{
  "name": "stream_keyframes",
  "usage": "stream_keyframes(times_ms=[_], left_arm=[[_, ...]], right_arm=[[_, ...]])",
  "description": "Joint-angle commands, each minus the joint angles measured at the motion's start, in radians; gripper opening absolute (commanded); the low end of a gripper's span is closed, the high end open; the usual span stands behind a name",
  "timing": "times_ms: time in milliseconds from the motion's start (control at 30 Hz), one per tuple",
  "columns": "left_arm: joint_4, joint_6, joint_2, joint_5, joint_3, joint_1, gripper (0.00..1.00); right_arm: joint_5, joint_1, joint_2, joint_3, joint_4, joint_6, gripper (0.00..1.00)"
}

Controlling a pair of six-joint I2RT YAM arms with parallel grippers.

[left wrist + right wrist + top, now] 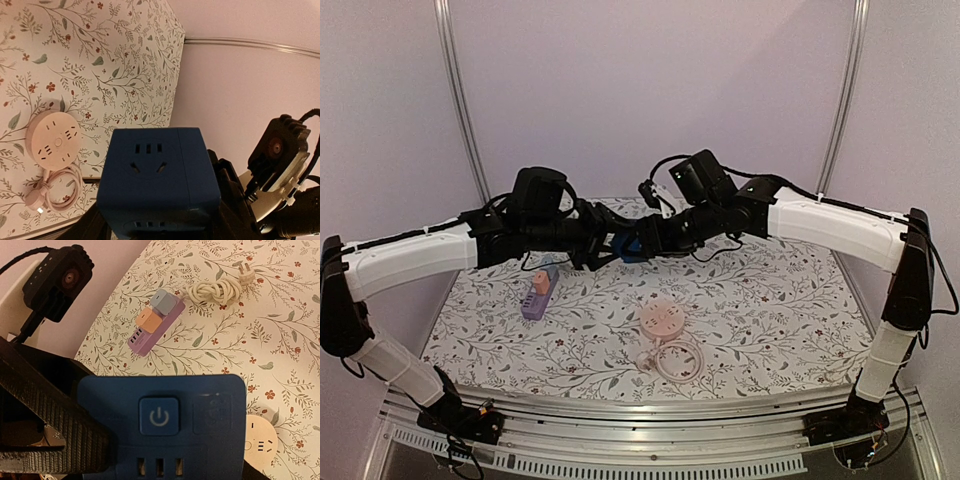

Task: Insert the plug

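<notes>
A blue cube socket [628,247] hangs in the air above the table's back, between both arms. My left gripper [612,246] is shut on it; the left wrist view shows its socket face [150,165] filling the jaws. My right gripper [646,242] also grips it; the right wrist view shows the face with the power button [159,417]. A white plug [245,272] on a bundled white cord [215,290] lies on the table, seen only in the right wrist view.
A purple power strip [538,290] carrying an orange and a light-blue adapter lies at the left [150,327]. A pink round socket [661,318] with its coiled cord [675,358] lies at the front middle [54,142]. The flowered cloth [770,300] covers the table.
</notes>
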Motion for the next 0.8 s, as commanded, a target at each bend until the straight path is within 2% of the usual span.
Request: stream_keyframes(times_ms=[0,67,200,367,467,767], left_arm=[[0.041,0.032,-0.023,0.047,-0.01,-0.039,0.24],[0.041,0.042,-0.031,0.048,-0.014,-0.041,0.3],[0.043,0.079,-0.061,0.035,-0.037,-0.049,0.54],[0.029,0.141,-0.114,0.006,-0.072,-0.049,0.8],[-0.007,0.182,-0.136,-0.017,-0.081,-0.045,0.98],[-0.067,0.316,-0.192,-0.06,-0.08,-0.015,1.0]], right_arm=[[-0.012,0.0,-0.002,-0.004,0.03,0.006,0.36],[-0.015,0.001,-0.011,-0.013,0.033,0.004,0.29],[-0.016,0.001,-0.042,-0.052,0.05,0.007,0.17],[-0.019,0.0,-0.073,-0.087,0.054,0.009,0.07],[-0.016,0.001,-0.083,-0.093,0.047,0.006,0.04],[-0.006,0.001,-0.113,-0.118,0.044,-0.004,0.0]])
